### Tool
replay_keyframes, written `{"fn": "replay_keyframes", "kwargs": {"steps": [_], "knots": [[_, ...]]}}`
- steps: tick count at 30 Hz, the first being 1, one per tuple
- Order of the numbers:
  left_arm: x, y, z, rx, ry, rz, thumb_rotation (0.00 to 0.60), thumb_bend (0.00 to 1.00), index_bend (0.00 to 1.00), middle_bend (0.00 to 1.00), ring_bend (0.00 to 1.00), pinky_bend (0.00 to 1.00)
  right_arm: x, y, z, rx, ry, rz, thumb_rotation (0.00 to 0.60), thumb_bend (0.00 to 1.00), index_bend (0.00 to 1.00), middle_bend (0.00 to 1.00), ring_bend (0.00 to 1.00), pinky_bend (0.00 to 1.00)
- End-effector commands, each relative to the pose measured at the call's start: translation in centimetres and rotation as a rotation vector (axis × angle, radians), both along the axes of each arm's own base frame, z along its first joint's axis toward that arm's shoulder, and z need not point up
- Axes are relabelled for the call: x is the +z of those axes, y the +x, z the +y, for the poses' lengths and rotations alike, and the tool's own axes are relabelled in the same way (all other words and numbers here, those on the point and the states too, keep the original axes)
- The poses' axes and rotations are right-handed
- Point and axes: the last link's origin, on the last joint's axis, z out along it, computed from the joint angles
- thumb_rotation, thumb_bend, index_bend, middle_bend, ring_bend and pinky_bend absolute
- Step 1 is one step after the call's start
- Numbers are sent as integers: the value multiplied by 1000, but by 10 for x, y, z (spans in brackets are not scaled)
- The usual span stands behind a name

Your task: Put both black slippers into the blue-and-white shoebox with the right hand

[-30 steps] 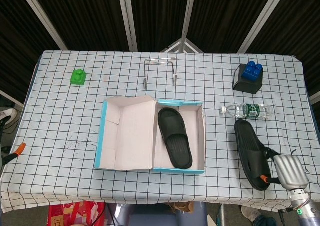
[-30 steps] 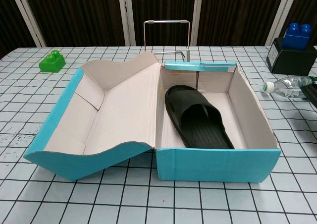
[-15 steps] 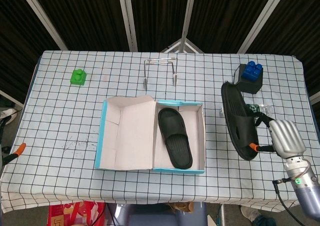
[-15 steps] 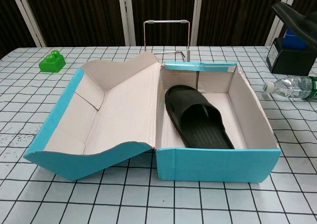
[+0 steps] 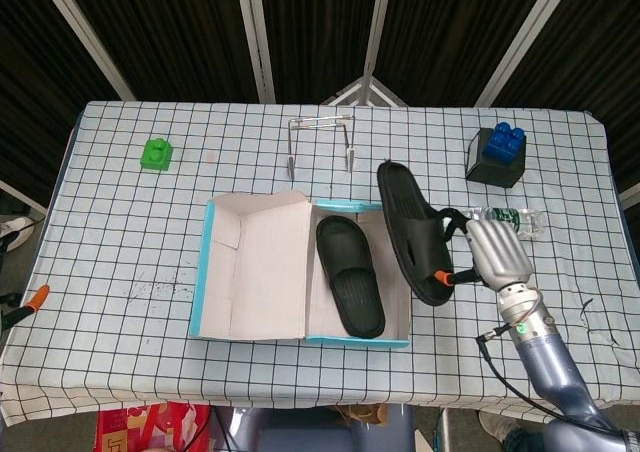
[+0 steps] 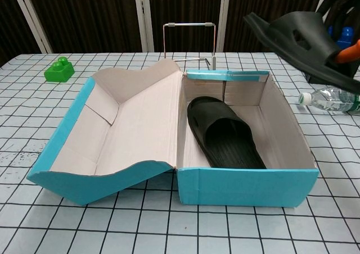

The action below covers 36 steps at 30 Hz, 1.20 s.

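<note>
One black slipper [image 5: 349, 275] [image 6: 225, 133] lies flat in the right half of the open blue-and-white shoebox [image 5: 212, 272] [image 6: 247, 187]. My right hand [image 5: 494, 252] holds the second black slipper [image 5: 412, 231] [image 6: 306, 43] in the air, tilted, over the box's right wall. In the chest view an orange fingertip [image 6: 350, 51] and black fingers of that hand show by the slipper. The left hand's fingertips show at the head view's left edge.
A plastic water bottle [image 5: 512, 220] [image 6: 331, 99] lies right of the box. A blue brick on a black block [image 5: 498, 155] stands at the back right, a green brick [image 5: 156, 153] [image 6: 59, 69] at the back left. A wire stand [image 5: 320, 144] [image 6: 190, 40] is behind the box.
The right hand lifted the second slipper off the table at the right and carried it left, up to the box's right wall. The slipper in the box stayed put.
</note>
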Motion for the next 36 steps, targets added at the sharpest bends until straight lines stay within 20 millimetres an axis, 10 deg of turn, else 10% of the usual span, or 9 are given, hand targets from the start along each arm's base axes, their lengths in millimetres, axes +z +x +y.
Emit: {"fn": "replay_keyframes", "kwargs": {"steps": [1,21,36], "knots": [[0,0,0,1,0,0,600,227,192,0,0,117,-16,10,-2,1,26,-6,600,489,800,484,1000,1000],[-4,-3,3,16,-18,2,600,227,192,0,0,117,-62,28,2,-113,45,-61,600,489,823,483,1000,1000],[-19,-15,20,47,-103,-36,600,227,191,0,0,117,-24,26,22,-454,-137,-212,600,522,823,484,1000,1000]]}}
